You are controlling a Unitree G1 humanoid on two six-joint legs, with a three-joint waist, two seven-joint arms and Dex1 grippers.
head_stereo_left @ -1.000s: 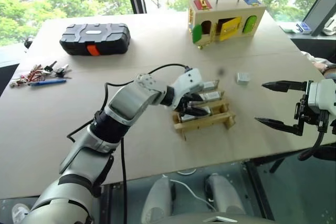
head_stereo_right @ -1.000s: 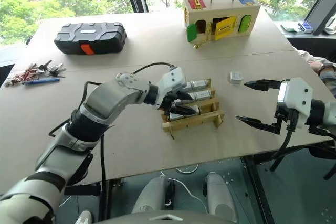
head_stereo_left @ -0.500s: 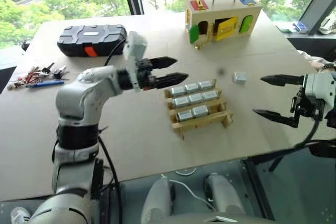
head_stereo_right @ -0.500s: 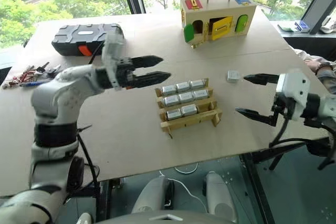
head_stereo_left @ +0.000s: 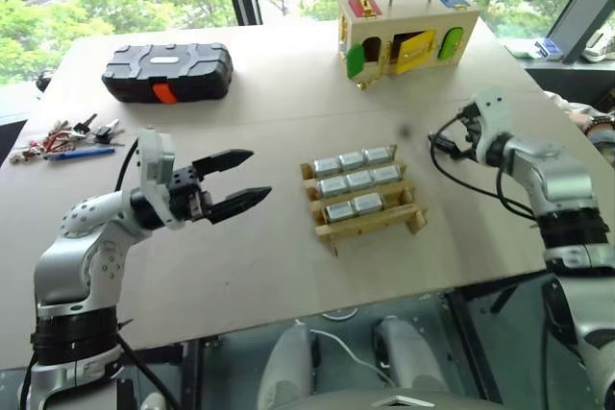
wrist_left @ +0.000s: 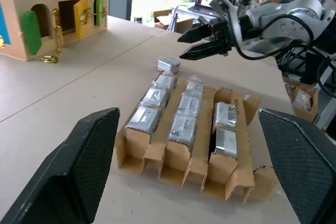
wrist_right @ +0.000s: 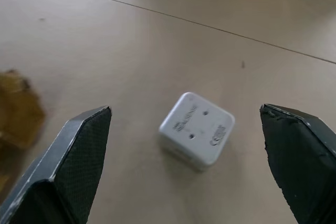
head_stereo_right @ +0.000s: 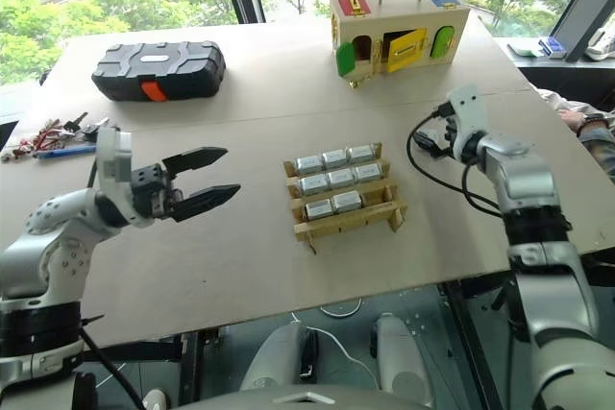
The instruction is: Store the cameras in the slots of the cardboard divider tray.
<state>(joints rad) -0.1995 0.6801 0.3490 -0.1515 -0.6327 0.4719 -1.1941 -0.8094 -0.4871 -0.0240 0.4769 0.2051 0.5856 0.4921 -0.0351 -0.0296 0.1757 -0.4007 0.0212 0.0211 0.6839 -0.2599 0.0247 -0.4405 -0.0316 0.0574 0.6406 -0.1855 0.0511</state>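
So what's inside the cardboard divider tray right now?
The cardboard divider tray holds eight cameras: three in each of two rows, two in the row nearest the robot. That row's last slot looks empty; slot bottoms are hidden.

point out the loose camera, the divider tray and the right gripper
loose camera [wrist_right: 197, 128], right wrist view, on its pale top face
cardboard divider tray [head_stereo_left: 377, 224], left eye view, on its near front slat
right gripper [wrist_left: 190, 44], left wrist view, midway between its open fingertips
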